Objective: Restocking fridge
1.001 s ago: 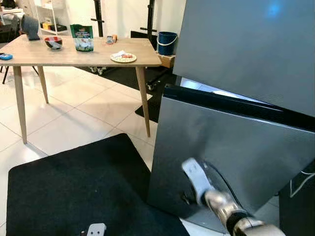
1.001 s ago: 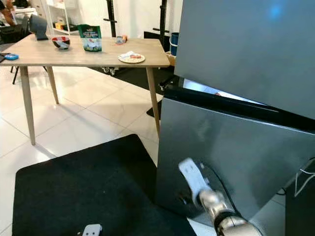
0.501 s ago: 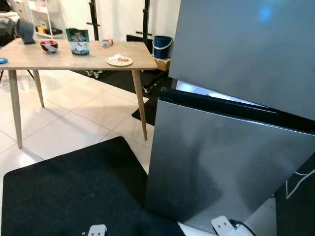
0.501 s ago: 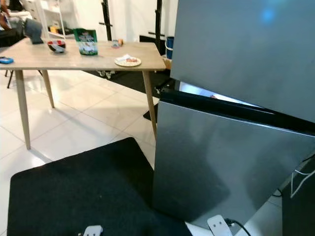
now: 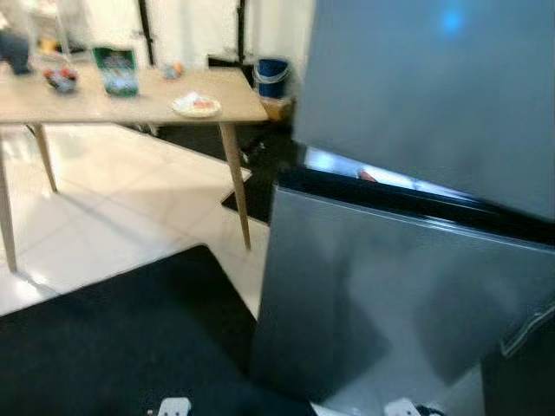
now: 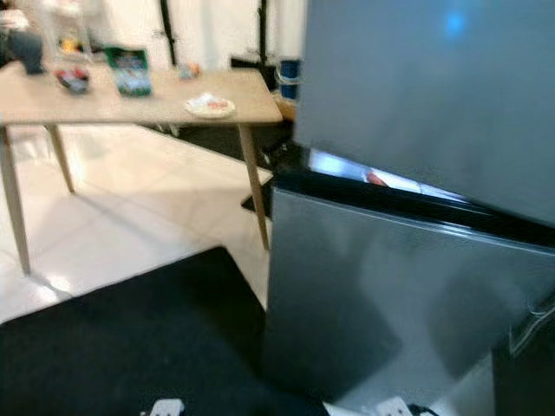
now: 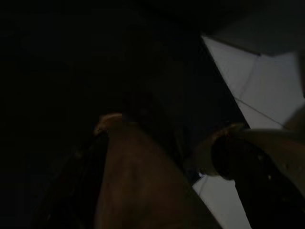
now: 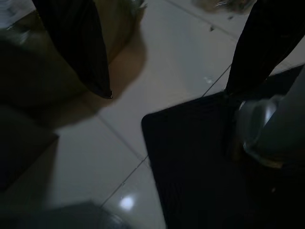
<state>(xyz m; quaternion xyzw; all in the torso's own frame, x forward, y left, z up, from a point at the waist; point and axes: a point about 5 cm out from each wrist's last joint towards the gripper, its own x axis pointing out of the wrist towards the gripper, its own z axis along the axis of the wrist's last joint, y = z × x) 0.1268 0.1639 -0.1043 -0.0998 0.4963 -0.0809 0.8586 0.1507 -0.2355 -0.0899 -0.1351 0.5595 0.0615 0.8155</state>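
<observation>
Right wrist view — right jaws apart over floor mat (image 8: 200, 162); head view — fridge (image 5: 408, 286) ahead, door ajar; left jaws unclear.

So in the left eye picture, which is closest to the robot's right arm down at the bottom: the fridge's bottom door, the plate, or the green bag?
1. Grey lower fridge door, right above the right gripper.
2. Small white plate, near the wooden table's right end.
3. Green snack bag, farther back and left on that table.
</observation>
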